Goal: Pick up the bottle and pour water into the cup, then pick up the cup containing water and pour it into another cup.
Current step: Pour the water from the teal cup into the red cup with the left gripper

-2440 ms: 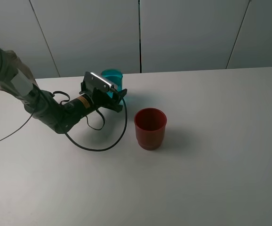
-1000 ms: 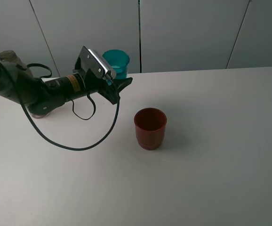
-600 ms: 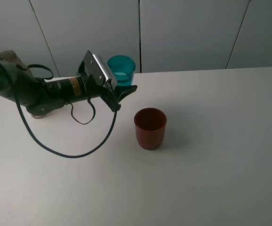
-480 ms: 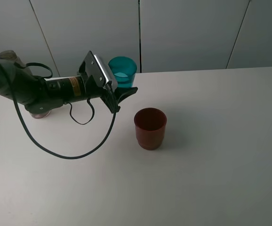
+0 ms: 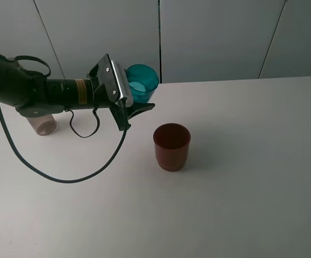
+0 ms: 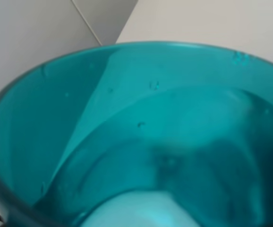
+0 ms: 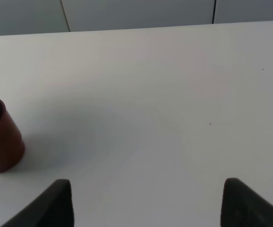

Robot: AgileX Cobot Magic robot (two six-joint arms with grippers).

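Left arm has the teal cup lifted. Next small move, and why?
Probably shift the left gripper to bring the teal cup over the red cup before tilting. It holds water but appears to hang beside the red cup's mouth, so pouring now would likely spill.

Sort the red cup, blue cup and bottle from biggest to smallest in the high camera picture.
1. Red cup.
2. Blue cup, partly hidden.
Bottle: mostly behind the arm, so unranked.

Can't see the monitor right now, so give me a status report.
Left gripper shut on teal cup, aloft, water inside. Right gripper open, empty. Red cup upright, nothing between the cups.
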